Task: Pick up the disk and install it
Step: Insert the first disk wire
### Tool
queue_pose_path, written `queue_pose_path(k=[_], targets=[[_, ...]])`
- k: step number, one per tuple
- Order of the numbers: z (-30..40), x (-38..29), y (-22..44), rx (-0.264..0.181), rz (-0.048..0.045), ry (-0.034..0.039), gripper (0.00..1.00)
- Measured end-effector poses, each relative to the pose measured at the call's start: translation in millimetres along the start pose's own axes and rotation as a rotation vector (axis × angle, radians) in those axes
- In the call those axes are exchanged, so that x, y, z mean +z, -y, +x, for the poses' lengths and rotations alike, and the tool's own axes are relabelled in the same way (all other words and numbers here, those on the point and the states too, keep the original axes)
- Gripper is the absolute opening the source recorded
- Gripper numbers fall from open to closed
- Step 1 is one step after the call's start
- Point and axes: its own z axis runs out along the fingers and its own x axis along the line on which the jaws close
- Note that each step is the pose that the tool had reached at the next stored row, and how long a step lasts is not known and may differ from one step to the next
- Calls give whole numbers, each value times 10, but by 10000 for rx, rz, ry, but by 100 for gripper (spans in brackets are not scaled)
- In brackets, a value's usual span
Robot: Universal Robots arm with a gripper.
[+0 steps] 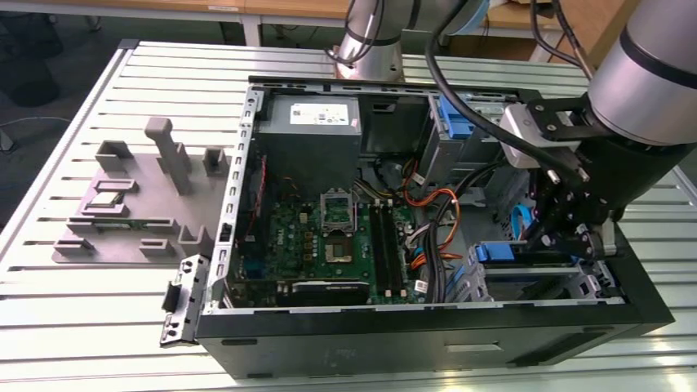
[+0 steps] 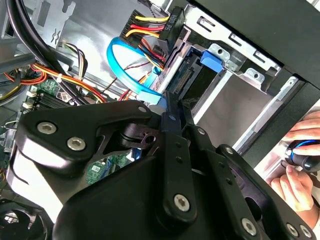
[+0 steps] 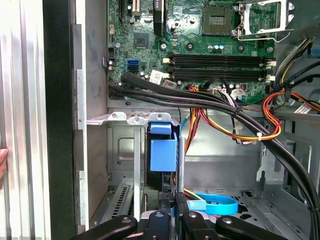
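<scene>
The disk (image 3: 163, 150) already stands on edge in the drive cage (image 3: 116, 118) at approx. 4 o'clock of the open PC case (image 1: 436, 331) — blue carrier up. The gripper (image 3: 173, 196) sits right at its edge, fingers close together, seemingly gripping it. Install looks nearly done; full seating is not visible.

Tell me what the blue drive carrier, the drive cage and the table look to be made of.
Carrier: likely moulded plastic, uniform bright blue, smooth with a soft sheen.
Drive cage: apparently sheet metal, bare grey, with folded edges and punched holes.
Table: probably aluminium, pale silver, matte, with straight parallel grooves.
</scene>
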Motion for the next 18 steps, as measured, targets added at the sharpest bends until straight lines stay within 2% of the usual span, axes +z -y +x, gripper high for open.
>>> queue_pose_path(k=[3, 18], targets=[[0, 26, -2, 0, 0, -1, 16], [0, 51, -5, 1, 0, 4, 17]])
